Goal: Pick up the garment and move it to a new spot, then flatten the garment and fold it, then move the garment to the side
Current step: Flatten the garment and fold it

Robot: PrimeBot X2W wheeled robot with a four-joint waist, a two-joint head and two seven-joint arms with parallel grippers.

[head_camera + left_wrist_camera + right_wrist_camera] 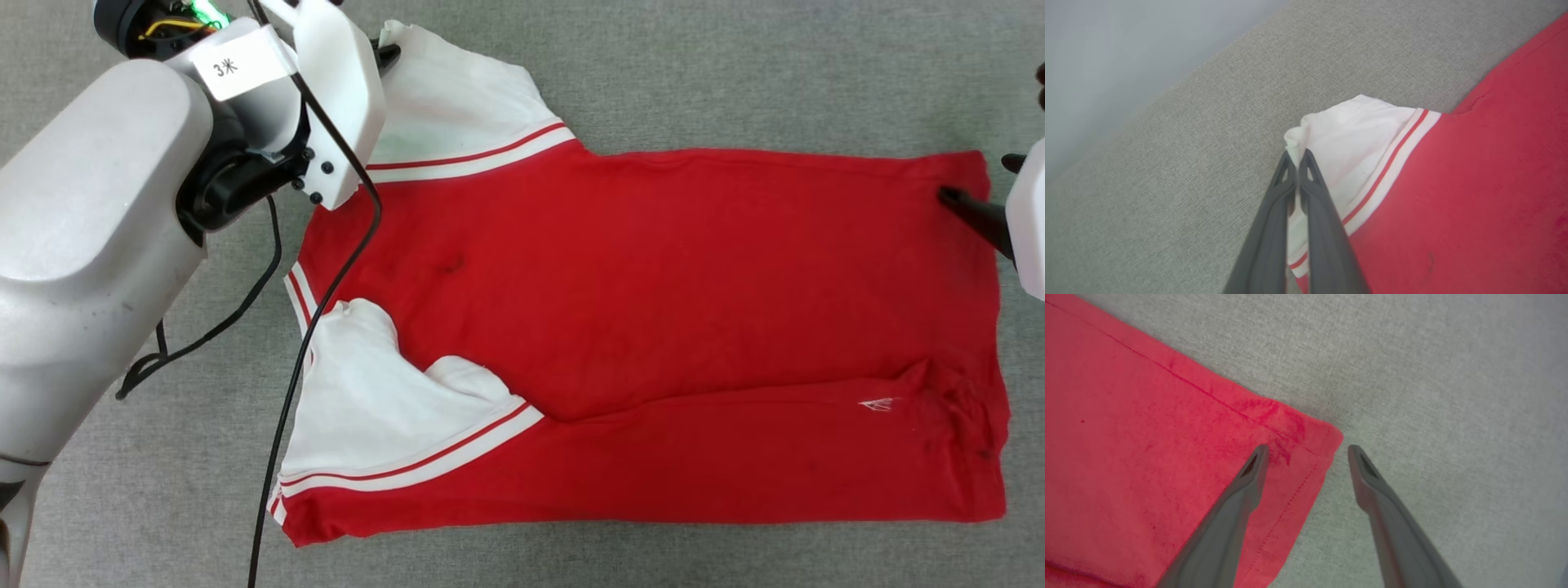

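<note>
The garment (653, 327), a red shirt with white sleeves and striped trim, lies spread across the grey surface with its plain red side up. My left gripper (1297, 154) is shut on the tip of the far white sleeve (1347, 139), at the garment's upper left in the head view (390, 51). My right gripper (1308, 448) stands open astride the garment's far hem corner (1327, 437), one finger over the red cloth, the other over bare surface. That corner and one dark fingertip (951, 196) sit at the head view's right edge.
Grey fabric surface (735, 73) runs all round the garment. The near white sleeve (367, 408) lies folded over the red body at the lower left. My pale left forearm (90, 229) and its black cable (277, 425) cross the left of the head view.
</note>
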